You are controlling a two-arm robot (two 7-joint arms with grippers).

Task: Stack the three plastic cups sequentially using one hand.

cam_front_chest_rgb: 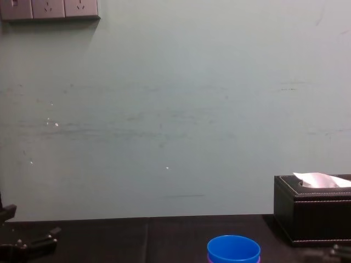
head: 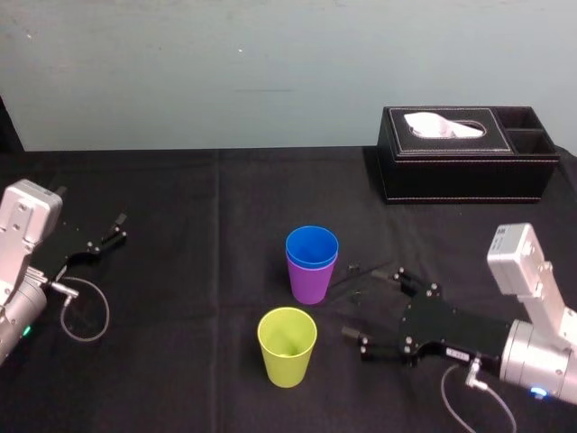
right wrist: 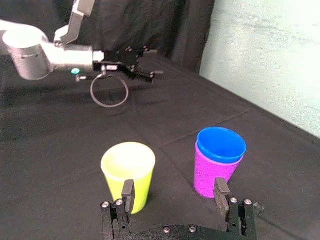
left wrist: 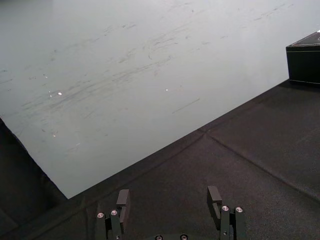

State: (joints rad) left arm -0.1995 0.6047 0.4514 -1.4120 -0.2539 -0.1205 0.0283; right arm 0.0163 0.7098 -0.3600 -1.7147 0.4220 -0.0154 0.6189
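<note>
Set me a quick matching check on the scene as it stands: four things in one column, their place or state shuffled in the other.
Column one:
1. blue cup
2. yellow-green cup
3. right tool
4. left tool

Column two:
A. open, off at the far left, away from the cups
B. nested inside the purple cup
C. open and empty, low to the right of the cups
D. standing alone, upright, nearer the robot than the other two

Pairs: 1-B, 2-D, 3-C, 4-A
</note>
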